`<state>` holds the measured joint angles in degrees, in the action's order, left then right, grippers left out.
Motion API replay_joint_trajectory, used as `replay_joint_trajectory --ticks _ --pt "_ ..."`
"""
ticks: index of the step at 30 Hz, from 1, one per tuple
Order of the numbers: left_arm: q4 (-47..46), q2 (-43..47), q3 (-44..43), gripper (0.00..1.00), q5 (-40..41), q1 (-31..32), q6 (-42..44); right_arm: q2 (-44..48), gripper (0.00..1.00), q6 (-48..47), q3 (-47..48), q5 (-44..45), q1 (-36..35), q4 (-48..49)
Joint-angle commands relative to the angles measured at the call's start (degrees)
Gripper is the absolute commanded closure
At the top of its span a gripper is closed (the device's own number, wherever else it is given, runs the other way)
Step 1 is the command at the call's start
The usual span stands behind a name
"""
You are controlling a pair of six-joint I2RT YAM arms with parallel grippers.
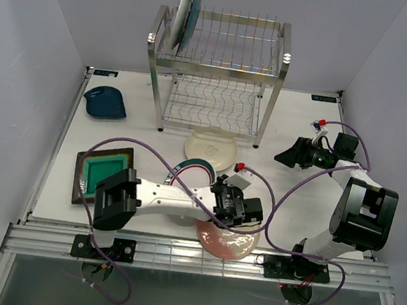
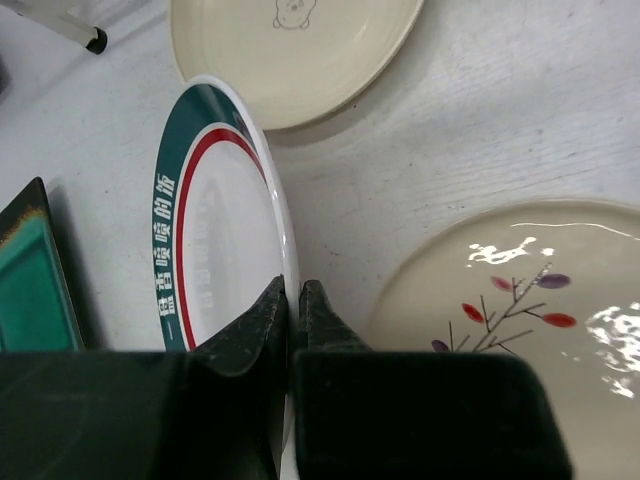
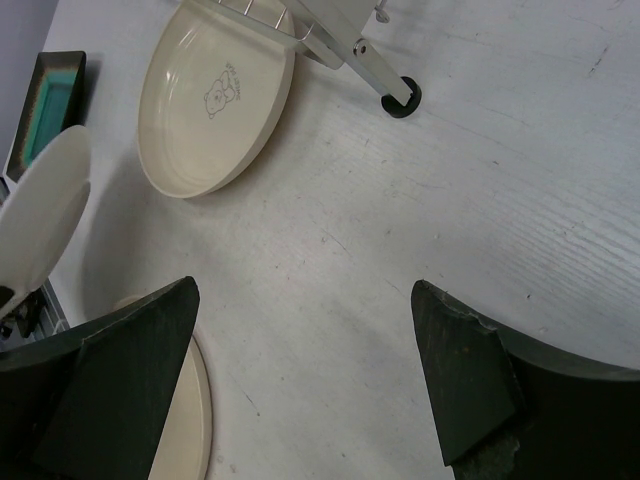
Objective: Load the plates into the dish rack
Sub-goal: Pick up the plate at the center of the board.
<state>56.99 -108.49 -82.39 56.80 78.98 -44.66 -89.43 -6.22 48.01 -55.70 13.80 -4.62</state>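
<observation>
Tabletop (image 1: 137,119): white, sitting between grey walls.
Dish rack (image 1: 220,70): standing at the far middle, with two plates (image 1: 184,14) leaning upright at the left end of its top tier.
Left jaws: pinching the rim of the white plate with green-red rim (image 2: 215,240), which is tilting steeply on edge just in front of the cream plate (image 1: 211,147).
Right jaws: gaping wide, gripping nothing, hovering over bare tabletop to the right of the rack.
Pink speckled plate (image 1: 226,243): lying at the near edge, partly under the left arm.
Square green plate (image 1: 103,170): lying at the left.
Small dark blue dish (image 1: 105,102): sitting at the far left.
</observation>
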Motion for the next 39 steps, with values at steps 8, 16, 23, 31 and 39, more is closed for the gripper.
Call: replay_joint_trajectory --ticks 8,16,23,31,39 --pt "-6.17 24.00 2.75 1.00 0.16 1.97 2.28 -0.22 0.07 -0.37 2.26 -1.16 -0.09 -0.47" --pt "-40.53 45.72 13.74 1.00 -12.56 1.88 26.01 -0.31 0.07 -0.37 2.26 -1.25 -0.09 -0.48" --pt "-43.98 46.36 5.34 1.00 -13.72 1.79 33.23 -0.66 0.07 -0.37 2.53 -1.43 -0.09 -0.65" --pt "-51.63 41.69 -5.66 1.00 -17.51 1.70 44.40 -0.75 0.07 -0.37 2.53 -1.51 0.00 -0.65" --pt "-51.10 37.65 -17.09 1.00 -21.90 0.74 53.53 -1.10 0.07 -0.37 2.70 -1.51 -0.09 -0.83"
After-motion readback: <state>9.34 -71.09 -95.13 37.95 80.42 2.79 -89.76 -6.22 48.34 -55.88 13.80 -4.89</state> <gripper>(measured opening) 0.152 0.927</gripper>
